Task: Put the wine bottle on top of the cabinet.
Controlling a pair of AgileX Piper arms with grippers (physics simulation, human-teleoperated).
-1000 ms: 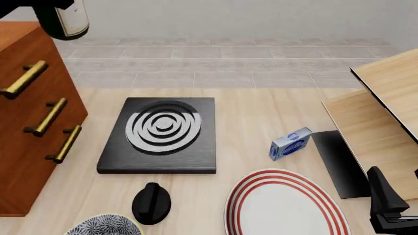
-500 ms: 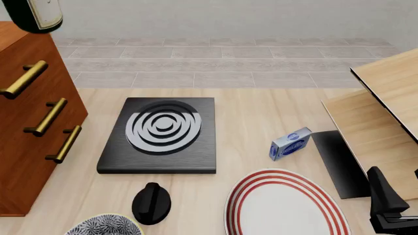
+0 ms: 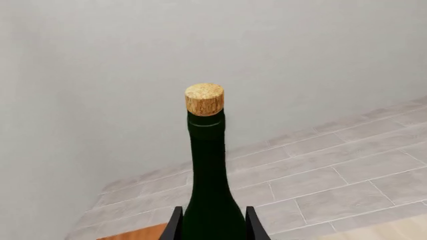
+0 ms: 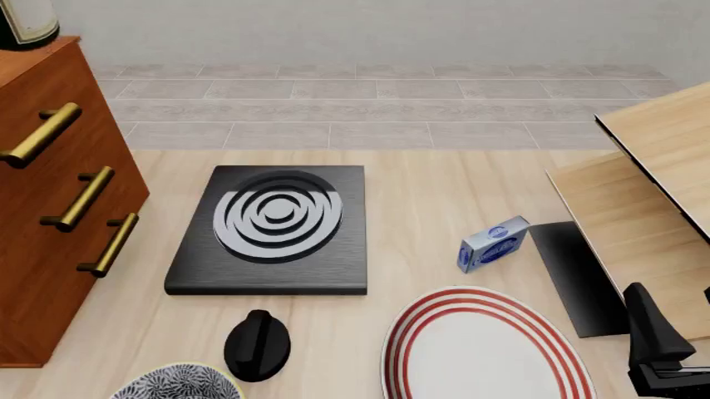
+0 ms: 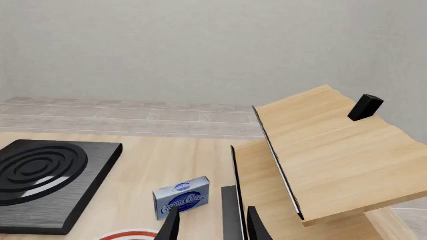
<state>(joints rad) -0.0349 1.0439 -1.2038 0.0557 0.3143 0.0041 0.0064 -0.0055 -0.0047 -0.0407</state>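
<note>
- Dark green glass is seen in the left wrist view: the wine bottle (image 3: 211, 195) stands upright between the two black fingers (image 3: 175, 227) of the left gripper (image 3: 212, 227), which is closed against the bottle's upper part.
- A tan cork (image 3: 204, 99) is fitted in the neck of the bottle, with a pale wall and grey floor tiles behind it.
- In the front view only the base of the wine bottle (image 4: 25, 23), with part of a white label, is visible at the upper left corner, over the top surface of the cabinet (image 4: 50, 208). Whether the base is touching the top cannot be determined.
- The cabinet is reddish-brown wood, and three brass bar handles (image 4: 78, 198) are noted on its front.
- The left gripper itself is out of frame in the front view.
- The right gripper (image 5: 212, 225) is seen low at the near right of the table (image 4: 433, 208); its fingers are set a narrow gap apart and nothing is held between them.
- A black slab with silver rings (image 4: 272, 229) lies flat on the table, just right of the cabinet.
- A small blue box (image 4: 494, 243) is standing between the slab and the pale wood furniture (image 4: 654, 199).
- A red-striped plate (image 4: 483, 349), a black knob-shaped object (image 4: 258, 345) and a patterned bowl (image 4: 178, 384) are recorded along the near edge.
</note>
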